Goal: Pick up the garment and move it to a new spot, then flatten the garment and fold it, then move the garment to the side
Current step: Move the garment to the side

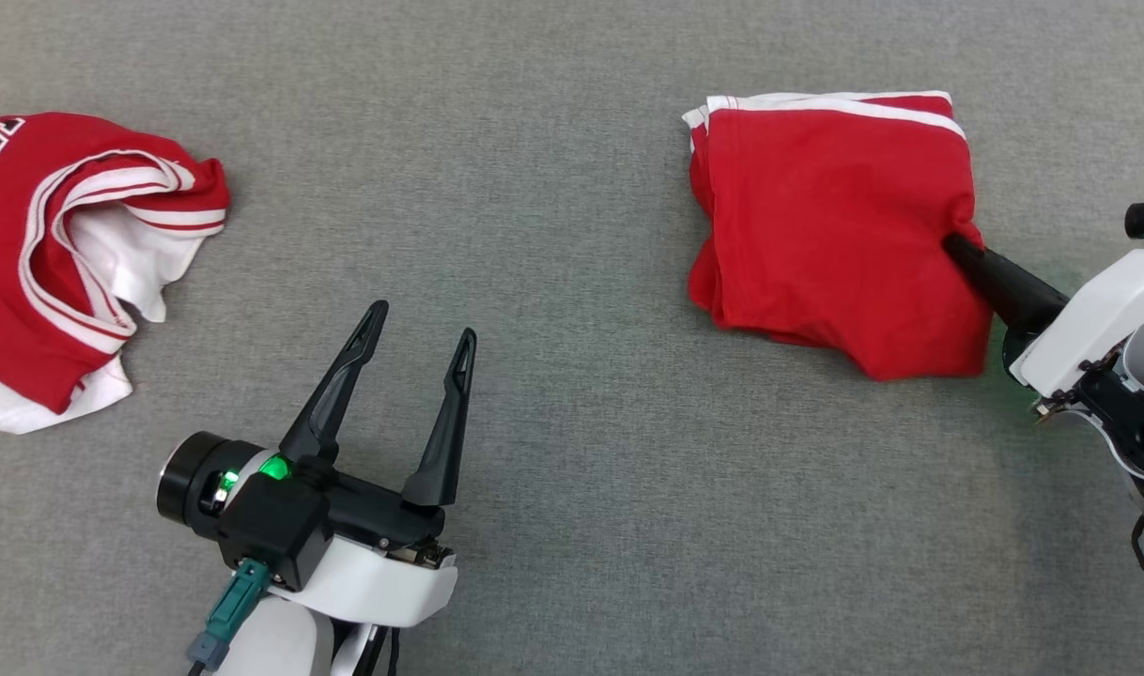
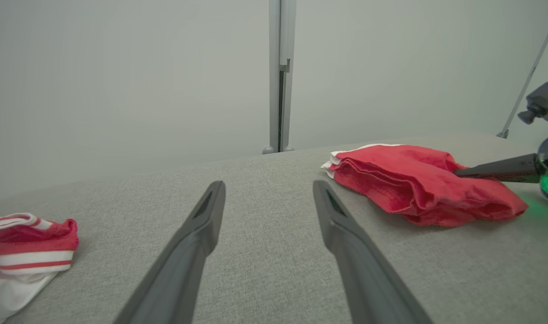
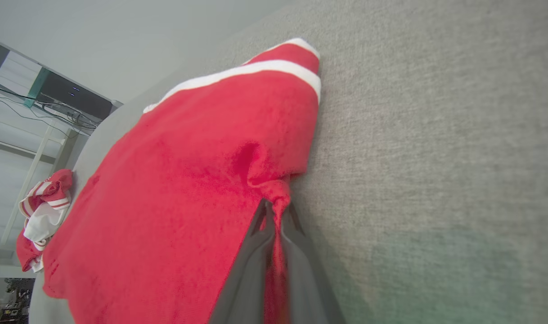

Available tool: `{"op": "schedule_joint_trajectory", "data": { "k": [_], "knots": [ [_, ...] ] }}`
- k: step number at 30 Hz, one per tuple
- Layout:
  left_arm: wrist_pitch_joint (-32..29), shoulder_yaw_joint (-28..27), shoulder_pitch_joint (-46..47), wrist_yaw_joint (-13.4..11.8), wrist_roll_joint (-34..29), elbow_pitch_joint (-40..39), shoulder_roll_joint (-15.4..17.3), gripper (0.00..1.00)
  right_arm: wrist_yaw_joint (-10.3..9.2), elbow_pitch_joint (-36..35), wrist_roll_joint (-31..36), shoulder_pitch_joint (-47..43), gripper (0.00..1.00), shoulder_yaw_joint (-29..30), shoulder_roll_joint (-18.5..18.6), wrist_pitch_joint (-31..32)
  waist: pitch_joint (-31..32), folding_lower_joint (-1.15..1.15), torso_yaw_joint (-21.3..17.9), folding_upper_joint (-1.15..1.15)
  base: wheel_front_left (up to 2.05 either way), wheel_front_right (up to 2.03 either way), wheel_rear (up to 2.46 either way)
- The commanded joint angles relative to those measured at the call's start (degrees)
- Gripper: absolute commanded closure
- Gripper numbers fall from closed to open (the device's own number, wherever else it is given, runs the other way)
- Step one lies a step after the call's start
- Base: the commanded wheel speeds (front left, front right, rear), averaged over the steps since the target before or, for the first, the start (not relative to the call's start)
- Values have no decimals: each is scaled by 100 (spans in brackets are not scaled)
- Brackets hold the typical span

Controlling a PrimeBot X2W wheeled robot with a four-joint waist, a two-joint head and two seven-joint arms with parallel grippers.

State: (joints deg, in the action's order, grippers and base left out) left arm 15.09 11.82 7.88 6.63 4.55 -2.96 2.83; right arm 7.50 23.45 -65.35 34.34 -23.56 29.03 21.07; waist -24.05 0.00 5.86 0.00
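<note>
A crumpled red-and-white jersey (image 1: pixel 65 253) lies on the grey cloth surface (image 1: pixel 553 188).

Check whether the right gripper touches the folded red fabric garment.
Touching. The right wrist view shows the right gripper shut on a bunched edge of the folded red fabric garment.

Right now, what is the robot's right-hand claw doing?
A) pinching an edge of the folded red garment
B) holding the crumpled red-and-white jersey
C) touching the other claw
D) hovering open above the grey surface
A: the right gripper is shut on a bunched edge of the folded red garment.
</note>
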Motion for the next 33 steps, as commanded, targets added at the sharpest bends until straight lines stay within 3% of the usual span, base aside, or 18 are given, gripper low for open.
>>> {"op": "schedule_joint_trajectory", "data": {
  "k": [1,9,19,32,33],
  "knots": [
    [9,-38,139,32,-97,-71,18,0,-1,-126,135,96,100,-68,163,-192,-114,0,-182,0,0,0,0],
    [9,128,286,79,-173,-507,237,0,-1,-528,940,350,100,-513,910,-1237,-476,0,-889,0,0,0,0],
    [8,521,560,85,32,-1303,790,0,-4,-2,2170,1045,100,-674,1572,-2047,-1125,0,-1762,0,0,0,0],
    [8,769,718,86,91,-1987,1289,0,-5,1099,3531,1844,100,-248,1800,-2418,-1667,0,-1972,0,0,0,0],
    [8,765,723,86,101,-2002,1305,0,-5,1216,3685,1909,86,-180,1760,-2403,-1681,0,-1968,0,0,0,0]
  ]
}}
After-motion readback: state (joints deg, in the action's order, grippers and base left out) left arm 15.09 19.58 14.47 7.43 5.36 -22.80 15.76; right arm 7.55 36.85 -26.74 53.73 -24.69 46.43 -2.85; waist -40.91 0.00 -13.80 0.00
